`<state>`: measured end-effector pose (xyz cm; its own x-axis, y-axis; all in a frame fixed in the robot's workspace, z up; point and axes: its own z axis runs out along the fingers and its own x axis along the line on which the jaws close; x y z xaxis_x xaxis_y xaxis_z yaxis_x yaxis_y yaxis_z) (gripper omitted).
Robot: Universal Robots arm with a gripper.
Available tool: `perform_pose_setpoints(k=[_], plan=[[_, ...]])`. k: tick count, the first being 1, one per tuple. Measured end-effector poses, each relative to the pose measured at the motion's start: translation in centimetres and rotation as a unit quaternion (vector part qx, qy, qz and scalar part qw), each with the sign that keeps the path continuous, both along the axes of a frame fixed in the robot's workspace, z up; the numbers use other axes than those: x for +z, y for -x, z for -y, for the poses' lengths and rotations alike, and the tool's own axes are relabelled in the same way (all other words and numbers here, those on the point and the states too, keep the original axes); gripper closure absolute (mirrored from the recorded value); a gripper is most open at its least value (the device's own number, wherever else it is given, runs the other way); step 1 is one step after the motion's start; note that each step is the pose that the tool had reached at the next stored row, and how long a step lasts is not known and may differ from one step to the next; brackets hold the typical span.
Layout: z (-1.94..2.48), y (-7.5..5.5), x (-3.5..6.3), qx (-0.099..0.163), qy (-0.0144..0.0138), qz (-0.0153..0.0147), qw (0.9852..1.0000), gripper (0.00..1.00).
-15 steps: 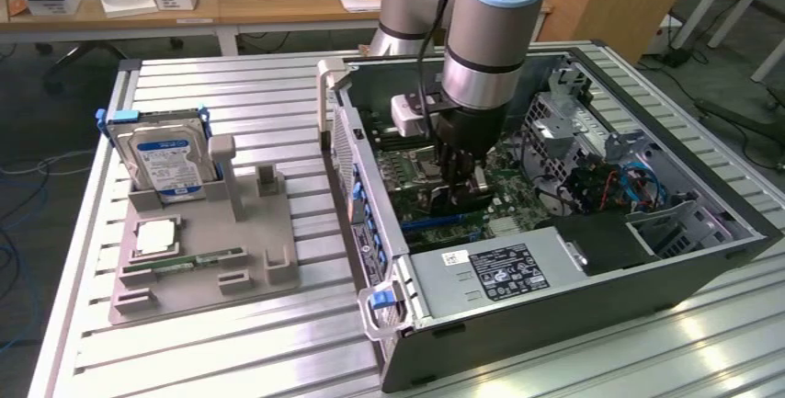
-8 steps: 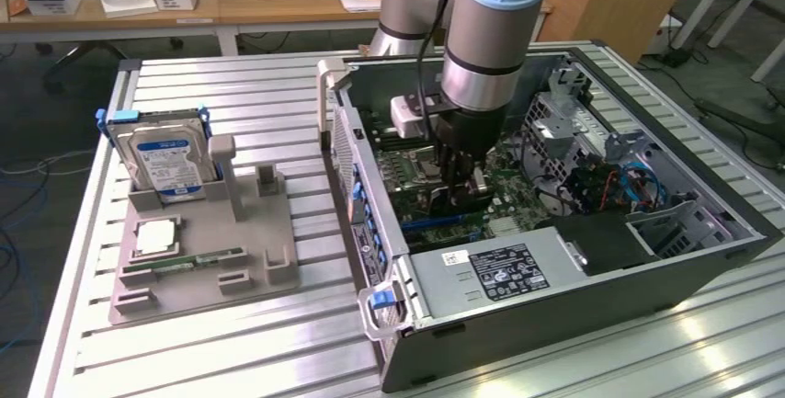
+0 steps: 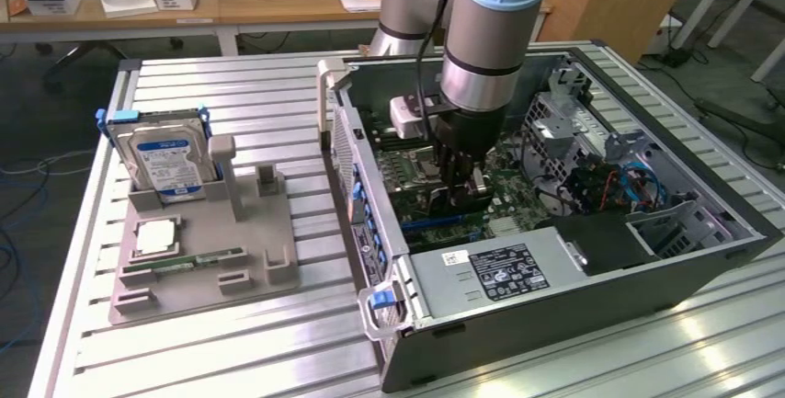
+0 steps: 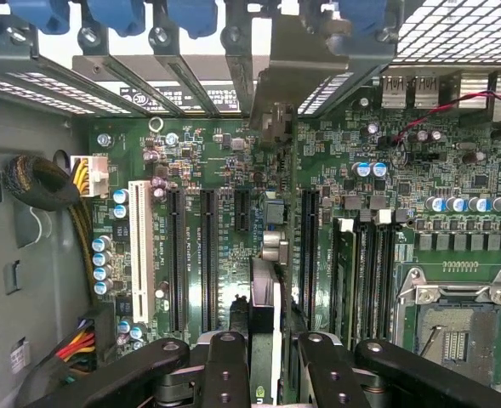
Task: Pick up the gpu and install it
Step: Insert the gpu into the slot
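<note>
My gripper (image 3: pixel 461 194) reaches down inside the open computer case (image 3: pixel 687 260), low over the green motherboard (image 3: pixel 509 219). In the wrist view the gripper (image 4: pixel 264 361) is shut on the gpu (image 4: pixel 263 293). The gpu is a thin card seen edge-on between the black fingers (image 4: pixel 224 365). Its silver end bracket (image 4: pixel 293 81) lies against the case's rear slot openings. The card stands on edge in line with the long black expansion slots (image 4: pixel 207 255). Whether its lower edge sits in a slot I cannot tell.
Beside the case, a grey tray (image 3: pixel 245 242) holds a blue-labelled hard drive (image 3: pixel 168 161) and a green memory stick (image 3: pixel 197 257). Inside the case are the power supply (image 3: pixel 497 274), a white slot (image 4: pixel 138 246), the processor socket (image 4: pixel 454 331) and a cable bundle (image 4: pixel 37 183).
</note>
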<state>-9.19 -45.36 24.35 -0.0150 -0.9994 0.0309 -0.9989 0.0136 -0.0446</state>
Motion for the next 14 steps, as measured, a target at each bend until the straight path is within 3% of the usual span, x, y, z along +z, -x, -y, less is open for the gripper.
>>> perform_pose_setpoints(k=[14], plan=[[0.29,0.22,-0.04,0.000,0.0000,0.0000,1.0000,0.73]])
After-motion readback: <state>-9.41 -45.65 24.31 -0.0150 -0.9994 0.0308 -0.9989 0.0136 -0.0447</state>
